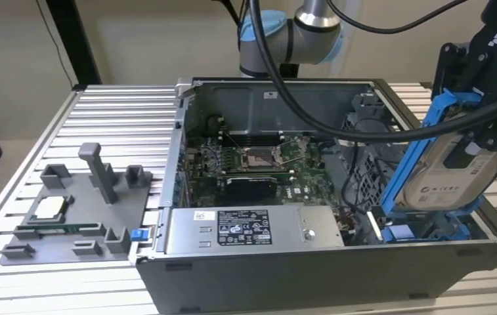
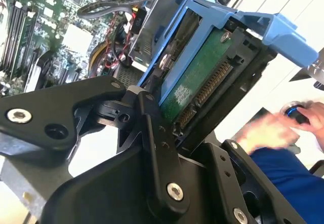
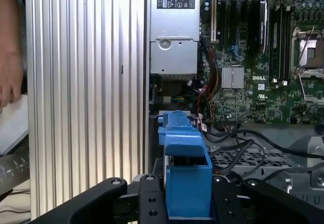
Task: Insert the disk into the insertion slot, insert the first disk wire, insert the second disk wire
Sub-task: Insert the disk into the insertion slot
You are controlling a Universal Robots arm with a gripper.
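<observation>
My gripper (image 1: pixel 478 121) is shut on the disk (image 1: pixel 448 167), a silver-beige drive with a white label in a bright blue carrier frame (image 1: pixel 413 147). I hold it tilted, its lower end just above the blue insertion slot (image 1: pixel 423 230) at the open computer case's corner on the exterior view's right. In the second wrist view the disk's green circuit board (image 2: pixel 195 79) and connector face the camera, with a black finger (image 2: pixel 158 148) pressed against the carrier. The first wrist view has the blue carrier (image 3: pixel 185 176) standing between my fingers. Black and red cables (image 3: pixel 230 135) lie in the case beside the bay.
A grey labelled power-supply box (image 1: pixel 239 230) sits along the case's front wall, and the motherboard (image 1: pixel 257 164) lies behind it. A grey fixture tray (image 1: pixel 73 210) with parts rests on the slatted table at the exterior view's left. A person's hand (image 2: pixel 268 127) and blue sleeve (image 2: pixel 286 171) are close by.
</observation>
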